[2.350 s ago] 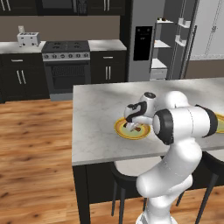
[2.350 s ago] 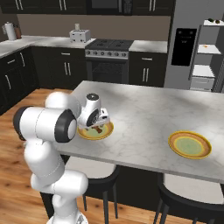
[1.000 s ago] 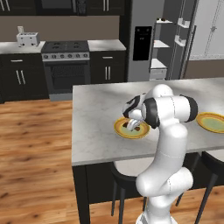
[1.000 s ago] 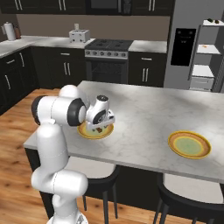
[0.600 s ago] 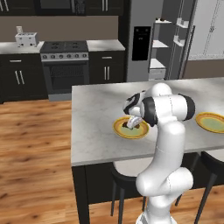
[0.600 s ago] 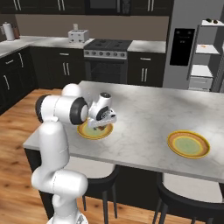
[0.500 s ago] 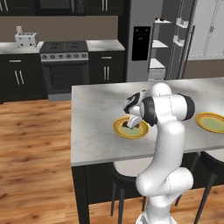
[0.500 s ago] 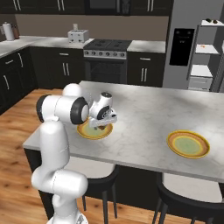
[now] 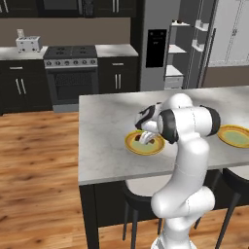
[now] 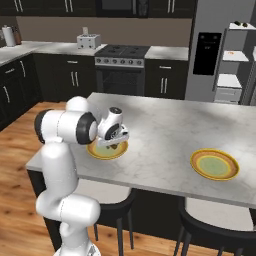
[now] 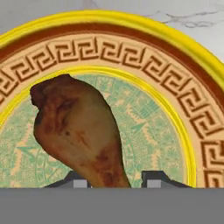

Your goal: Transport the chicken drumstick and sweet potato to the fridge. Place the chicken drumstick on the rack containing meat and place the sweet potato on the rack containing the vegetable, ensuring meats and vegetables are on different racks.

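Hand low over the near plate on the tabletop, w/ drumstick lying on that plate, thin end between the two fingertips. Can't tell if fingers actually grip it or are just close either side. Fridge stands well apart w/ door open; 2nd plate also on tabletop.

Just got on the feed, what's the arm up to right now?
The arm is bent down over the yellow plate on the island counter, its pincer straddling the narrow end of the chicken drumstick. The drumstick lies on the plate, not lifted. A second yellow plate sits further along, and the fridge stands open behind.
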